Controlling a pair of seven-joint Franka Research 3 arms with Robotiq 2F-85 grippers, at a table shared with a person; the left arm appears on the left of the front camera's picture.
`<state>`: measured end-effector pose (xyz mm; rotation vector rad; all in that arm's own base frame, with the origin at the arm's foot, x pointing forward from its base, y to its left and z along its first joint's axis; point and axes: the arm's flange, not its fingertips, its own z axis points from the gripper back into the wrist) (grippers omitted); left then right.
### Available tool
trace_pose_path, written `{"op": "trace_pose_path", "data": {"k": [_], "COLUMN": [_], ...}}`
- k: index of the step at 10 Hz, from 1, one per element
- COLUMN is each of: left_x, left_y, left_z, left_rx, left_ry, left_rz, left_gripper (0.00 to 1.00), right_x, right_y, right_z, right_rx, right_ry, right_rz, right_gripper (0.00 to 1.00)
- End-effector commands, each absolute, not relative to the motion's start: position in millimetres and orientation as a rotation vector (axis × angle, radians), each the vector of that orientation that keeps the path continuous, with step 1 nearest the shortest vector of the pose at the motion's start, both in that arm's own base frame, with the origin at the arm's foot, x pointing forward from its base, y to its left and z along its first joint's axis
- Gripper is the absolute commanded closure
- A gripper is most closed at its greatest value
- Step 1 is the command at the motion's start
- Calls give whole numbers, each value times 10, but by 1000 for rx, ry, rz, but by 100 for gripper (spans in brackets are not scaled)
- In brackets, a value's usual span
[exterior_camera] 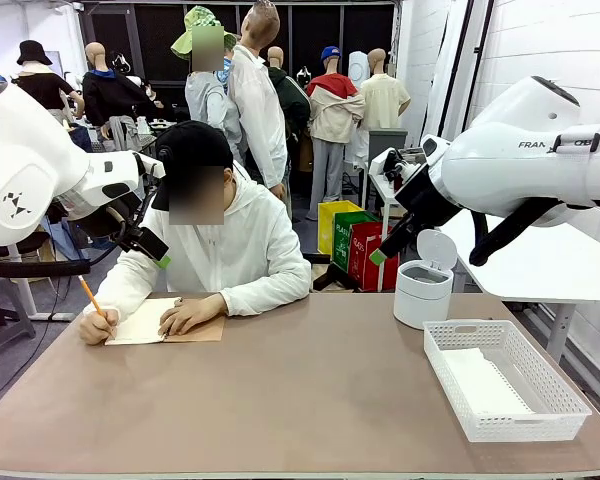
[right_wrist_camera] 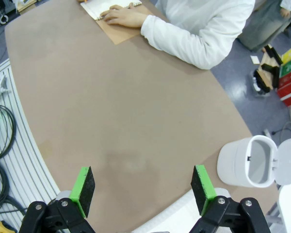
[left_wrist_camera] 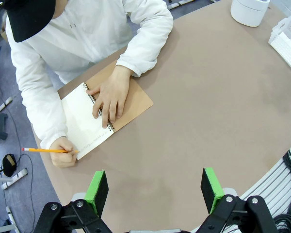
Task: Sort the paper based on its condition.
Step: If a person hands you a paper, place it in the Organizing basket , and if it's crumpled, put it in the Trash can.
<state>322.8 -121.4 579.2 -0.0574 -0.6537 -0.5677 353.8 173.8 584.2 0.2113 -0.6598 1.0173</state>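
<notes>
The left gripper [left_wrist_camera: 155,191] hangs high over the near-left part of the brown table [exterior_camera: 310,390], its green-padded jaws spread wide and holding nothing. Ahead of it and a little to its left in the left wrist view, the person writes with an orange pencil [left_wrist_camera: 48,150] on the open cream page [left_wrist_camera: 85,124] of a spiral notebook with a brown kraft cover [left_wrist_camera: 136,94], the other hand [left_wrist_camera: 110,94] pressed flat across the binding. That page is still bound in, so no loose sheet is free on the table yet; the page's long axis runs slantwise in that view, from the pencil hand up toward the sleeve.

Further right stand a small white lidded bin [exterior_camera: 423,290], its lid up, and a white plastic mesh basket [exterior_camera: 505,378] with a pale sheet lying in it. The right gripper [right_wrist_camera: 143,189] is also raised, jaws wide and empty, over the table's right side near the bin.

The notebook lies at the far left, so I judge the left arm much the nearer for any sheet handed over.
</notes>
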Motion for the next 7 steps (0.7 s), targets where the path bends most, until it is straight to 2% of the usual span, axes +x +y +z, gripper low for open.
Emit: {"op": "trace_pose_path", "data": {"k": [1,7], "left_x": [3232,3232], "left_y": [-1205,-1205], "left_z": [5789,5789], "left_rx": [-63,-63], "left_ry": [-657,-657], "left_rz": [-565,-565], "left_gripper": [0,0], "right_x": [3544,3544], "right_y": [1736,1736], "right_z": [5833,5833], "right_rx": [206,206], "right_ry": [-663,-663], "right_rz": [1016,1016], "right_gripper": [0,0]}}
